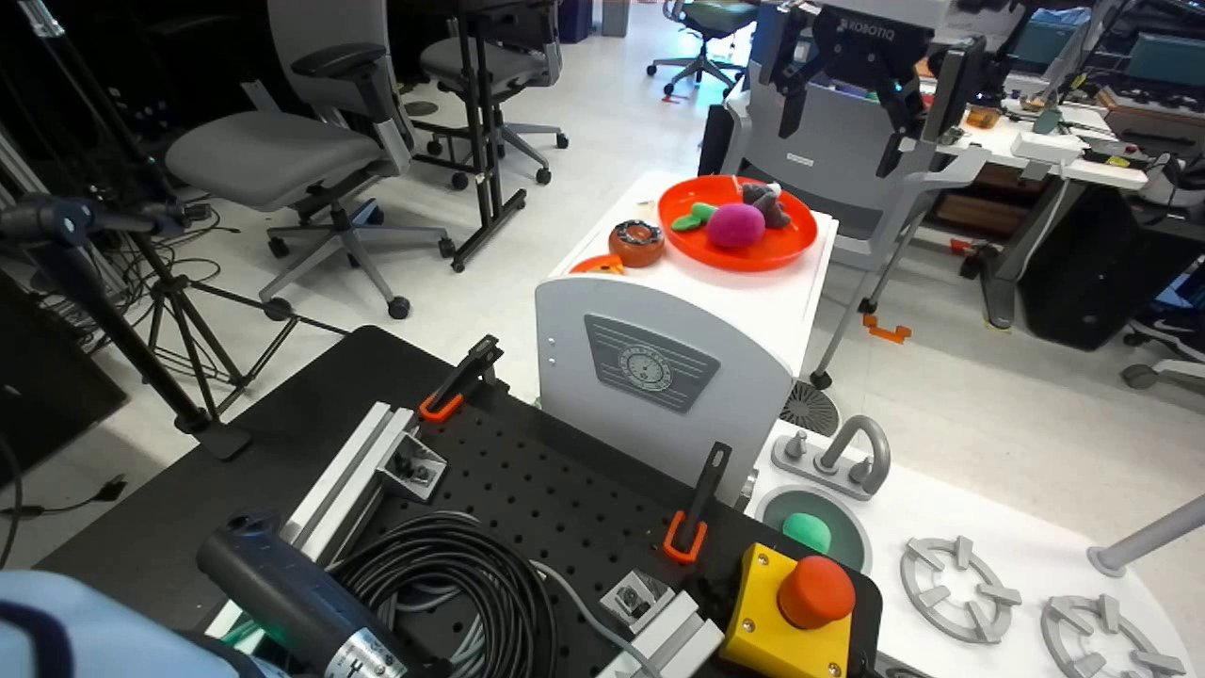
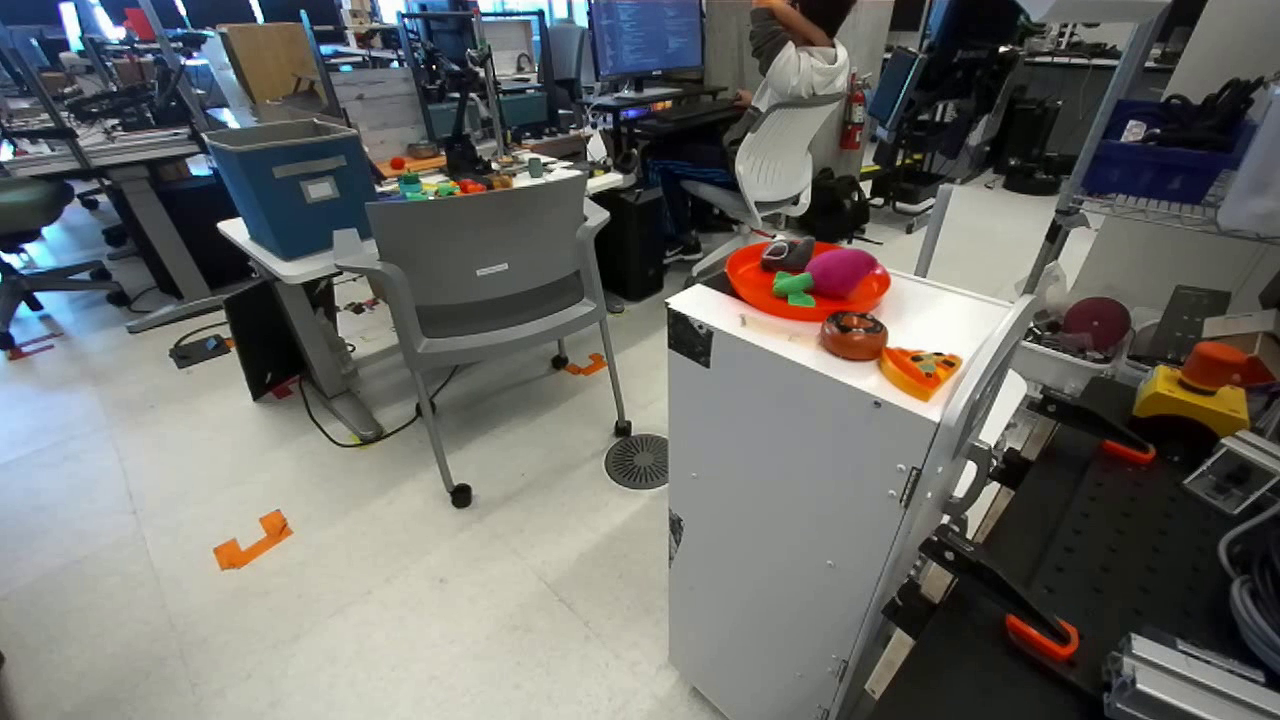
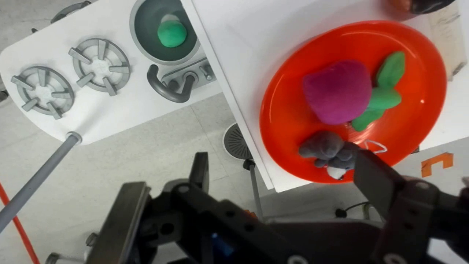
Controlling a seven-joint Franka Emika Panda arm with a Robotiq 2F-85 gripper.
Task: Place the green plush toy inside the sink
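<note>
smooth white counter (image 3: 117, 112), round grey sink (image 3: 148, 25), soft green plush toy (image 3: 172, 33) inside; blocky fingers (image 3: 377, 179) wide apart, empty.

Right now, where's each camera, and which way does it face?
An exterior view: above the black board, facing the white cabinet; the gripper hangs at upper right.
An exterior view: raised, board at lower right, looking past the cabinet toward a gray armchair; gripper at upper right.
Wrist view: on the wrist, facing down at the sink with the green plush toy inside; gripper fingers below.
Both exterior views share the red plate and magenta toy.
</note>
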